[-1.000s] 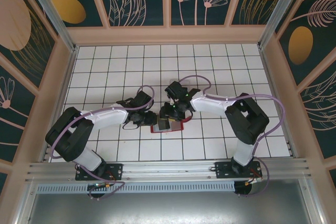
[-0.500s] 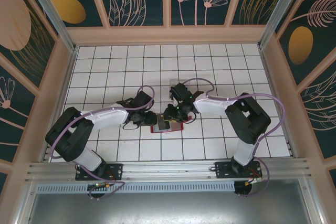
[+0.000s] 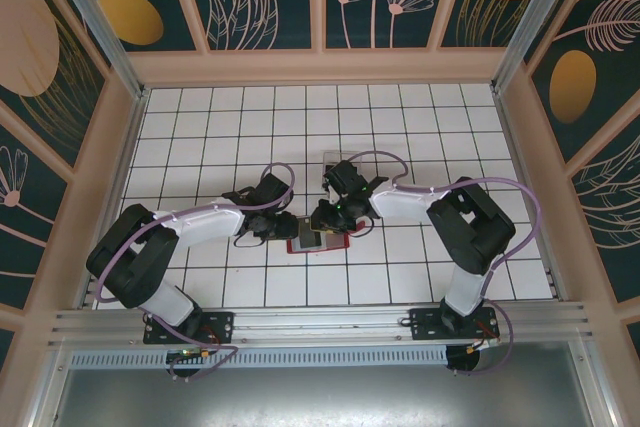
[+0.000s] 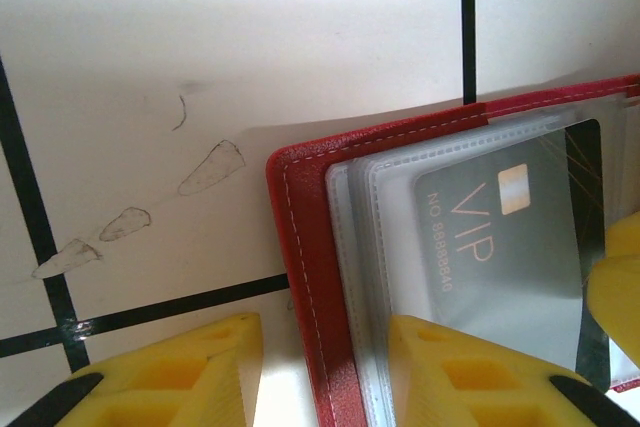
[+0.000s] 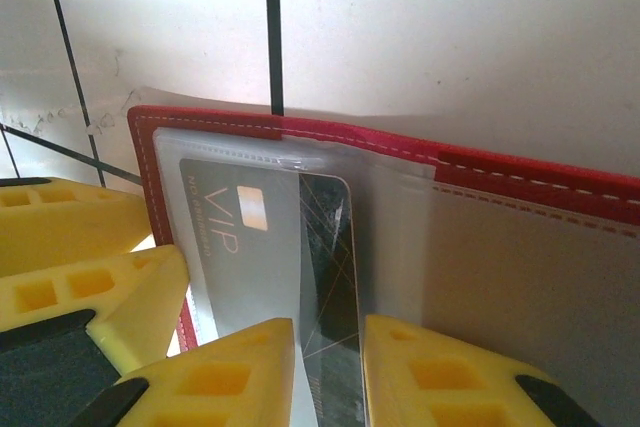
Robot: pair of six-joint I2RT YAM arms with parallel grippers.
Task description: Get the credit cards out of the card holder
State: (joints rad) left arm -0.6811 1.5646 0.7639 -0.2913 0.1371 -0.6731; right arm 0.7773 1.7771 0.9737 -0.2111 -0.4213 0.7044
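Red card holder (image 4: 300, 247) seems pinched by left end effector (image 4: 325, 367); right end effector (image 5: 328, 377) straddles dark end of card (image 5: 328, 247) (grip unclear).

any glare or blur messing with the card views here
Left wrist: VIP card print sharp, sheen on its clear sleeve, left tool's fingers blurred. Right wrist: glare patch beside the card holder, shadow above it. Top external: even light, card holder tiny.

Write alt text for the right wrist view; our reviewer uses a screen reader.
The right claw straddles the dark end of a card in the open red card holder, a grey VIP card in a clear sleeve. The left claw's yellow fingers hold its left edge.
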